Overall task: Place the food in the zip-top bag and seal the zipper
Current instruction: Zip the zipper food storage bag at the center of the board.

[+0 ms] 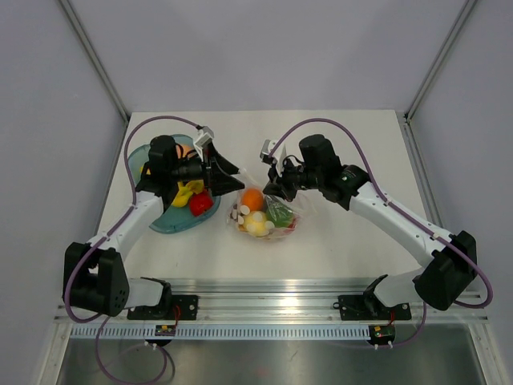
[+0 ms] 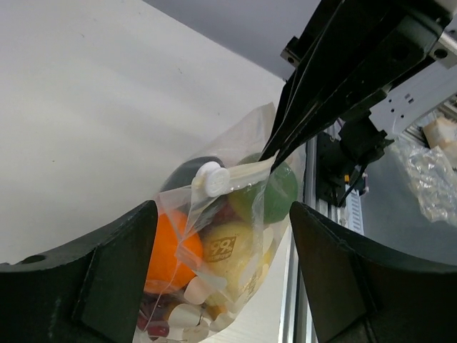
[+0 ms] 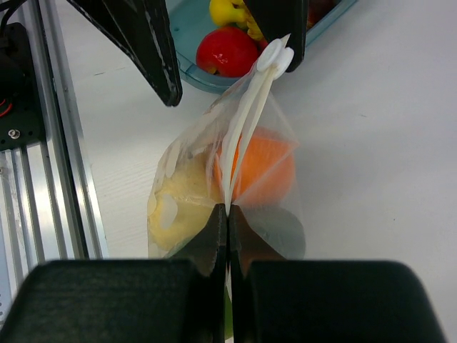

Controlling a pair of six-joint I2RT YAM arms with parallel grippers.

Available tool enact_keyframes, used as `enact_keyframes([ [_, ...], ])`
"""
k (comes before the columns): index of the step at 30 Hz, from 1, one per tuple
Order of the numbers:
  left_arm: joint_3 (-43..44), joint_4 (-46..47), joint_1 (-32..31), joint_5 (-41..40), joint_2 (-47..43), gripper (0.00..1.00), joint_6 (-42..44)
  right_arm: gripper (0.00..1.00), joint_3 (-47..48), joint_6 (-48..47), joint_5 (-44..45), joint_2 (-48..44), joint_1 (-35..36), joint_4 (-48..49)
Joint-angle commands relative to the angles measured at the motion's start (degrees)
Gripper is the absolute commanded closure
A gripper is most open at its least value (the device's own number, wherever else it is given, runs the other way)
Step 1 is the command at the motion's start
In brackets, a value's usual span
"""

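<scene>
The clear zip-top bag (image 1: 263, 215) lies mid-table with food in it: an orange (image 1: 252, 198), a yellow fruit (image 3: 182, 196) and a green piece (image 2: 275, 193). My right gripper (image 3: 228, 214) is shut on the bag's mouth edge, holding it up. The zipper (image 3: 246, 121) runs from that grip to a white slider (image 3: 275, 58). My left gripper (image 2: 223, 286) is open, its fingers (image 2: 93, 279) on either side of the bag's slider end without touching it. In the right wrist view the slider sits just beside one of the left fingertips (image 3: 289, 50).
A translucent blue-green bowl (image 1: 164, 227) stands left of the bag under the left arm, holding a red fruit (image 3: 227, 51) and yellow bananas (image 1: 188, 191). The aluminium rail (image 1: 272, 309) runs along the near table edge.
</scene>
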Motion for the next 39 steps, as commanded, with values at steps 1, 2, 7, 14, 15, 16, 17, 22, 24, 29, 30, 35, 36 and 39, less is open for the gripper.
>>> enact_keyframes([
  [1,4.11,-9.33,-1.11,3.39,1.17,0.23,12.53,1.00,0.74,-1.28,-2.30,-2.93,-0.62,4.15],
  [2,3.93,-9.26,-1.20,3.13,1.70,0.24,12.80,1.00,0.65,-1.11,-2.30,-3.02,-0.62,4.32],
  [7,2.53,-4.08,-1.55,4.27,2.32,0.34,9.12,1.00,0.48,-0.85,-2.04,-2.76,-0.71,4.41],
  [14,2.61,-0.56,-2.25,5.33,2.93,0.49,5.08,1.00,0.83,-0.49,-1.86,-2.23,-0.88,4.33],
  [15,2.70,-0.29,-2.51,5.06,3.11,0.49,4.90,1.00,1.09,-0.32,-1.95,-2.05,-0.79,4.07],
  [16,2.79,0.32,-2.86,4.71,3.28,0.48,4.63,1.00,1.27,-0.32,-2.03,-1.88,-0.88,4.06],
  [17,2.70,0.76,-2.87,4.71,3.37,0.49,4.02,1.00,1.35,-0.14,-2.12,-1.79,-0.88,3.98],
  [22,3.05,5.41,-2.96,5.76,4.25,0.62,-0.02,1.00,1.62,0.12,-2.12,-1.70,-0.79,3.80],
  [24,3.14,6.38,-2.96,5.86,4.34,0.62,-1.52,1.00,1.62,0.03,-2.04,-1.70,-0.88,3.62],
  [29,3.84,7.18,-2.96,6.99,4.34,0.99,-2.49,1.00,1.44,0.47,-0.73,-1.70,-0.79,3.62],
  [30,3.93,7.01,-2.96,6.73,4.08,1.00,-2.40,1.00,1.62,0.82,-0.11,-1.70,-0.88,3.71],
  [35,3.67,6.48,-2.96,5.33,3.11,1.00,-2.14,0.65,6.62,2.84,0.87,-0.12,-0.79,-0.85],
  [36,3.67,6.39,-2.96,5.06,3.02,1.00,-2.05,0.62,8.72,3.54,0.95,0.32,-0.79,-1.21],
  [39,3.67,5.60,-2.96,4.80,2.93,1.00,-1.87,0.62,12.41,8.11,0.52,2.42,-0.79,-0.95],
])
